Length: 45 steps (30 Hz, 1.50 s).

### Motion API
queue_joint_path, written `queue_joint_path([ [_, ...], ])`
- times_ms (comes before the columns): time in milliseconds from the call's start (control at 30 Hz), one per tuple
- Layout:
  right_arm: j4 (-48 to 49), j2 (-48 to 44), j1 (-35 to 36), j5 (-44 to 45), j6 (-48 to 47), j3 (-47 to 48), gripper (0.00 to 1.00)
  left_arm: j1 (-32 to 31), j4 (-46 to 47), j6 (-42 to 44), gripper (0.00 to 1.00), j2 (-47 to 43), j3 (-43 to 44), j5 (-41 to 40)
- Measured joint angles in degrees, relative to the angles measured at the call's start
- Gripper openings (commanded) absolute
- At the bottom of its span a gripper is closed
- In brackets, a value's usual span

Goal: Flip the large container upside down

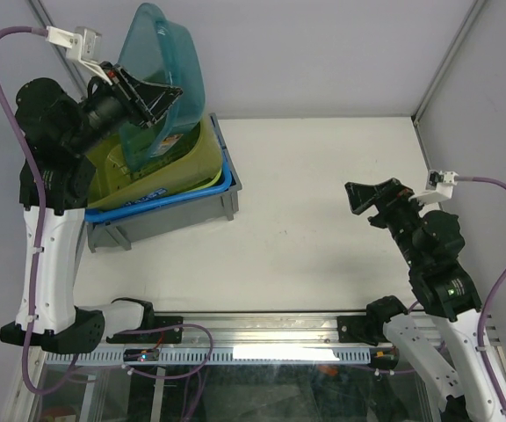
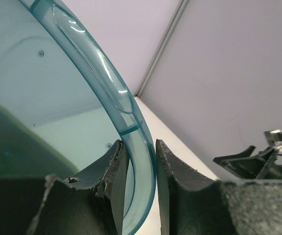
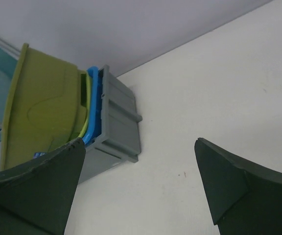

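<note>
Overhead, left pincer (image 1: 152, 98) clamps teal tub (image 1: 163, 48); blue tub's (image 1: 191, 190) print seems illegible.

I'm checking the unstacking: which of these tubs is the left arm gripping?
The translucent teal tub, tilted up above the stack; the left gripper pinches its rim. The lime-green tub, blue tub and grey crate sit nested below it.
</note>
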Motion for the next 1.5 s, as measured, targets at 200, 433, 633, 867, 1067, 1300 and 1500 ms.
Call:
queue_joint_path([
  [200, 6.0, 3.7, 0.0, -11.6, -1.0, 1.6, 0.99, 0.0, 13.5, -8.9, 0.00, -2.0, -6.4, 3.5],
  [433, 9.9, 6.5, 0.0, -18.3, -0.9, 4.3, 0.99, 0.0, 23.0, -17.2, 0.00, 2.0, -1.7, 6.0],
  [633, 10.1, 3.5, 0.0, -18.8, -1.0, 4.4, 0.99, -0.9, 32.2, -23.7, 0.00, 7.2, 8.5, 9.2],
  [867, 1.9, 2.8, 0.0, -13.4, -7.7, 11.2, 0.99, -5.1, 40.6, -29.0, 0.00, 9.7, 12.3, 13.6],
  [1067, -4.1, 3.9, 0.0, 2.6, -15.5, 22.3, 0.99, -15.0, 42.1, -29.0, 0.00, 18.6, 18.2, 16.5],
  [1300, -6.8, 3.3, 0.0, 19.8, -19.9, 26.3, 0.99, -23.5, 33.2, -22.3, 0.00, 28.3, 15.9, 16.3],
  [1500, -13.0, 7.4, 0.0, 28.3, -20.3, 29.5, 0.99, -25.5, 23.6, -16.4, 0.00, 36.5, 15.6, 16.1],
])
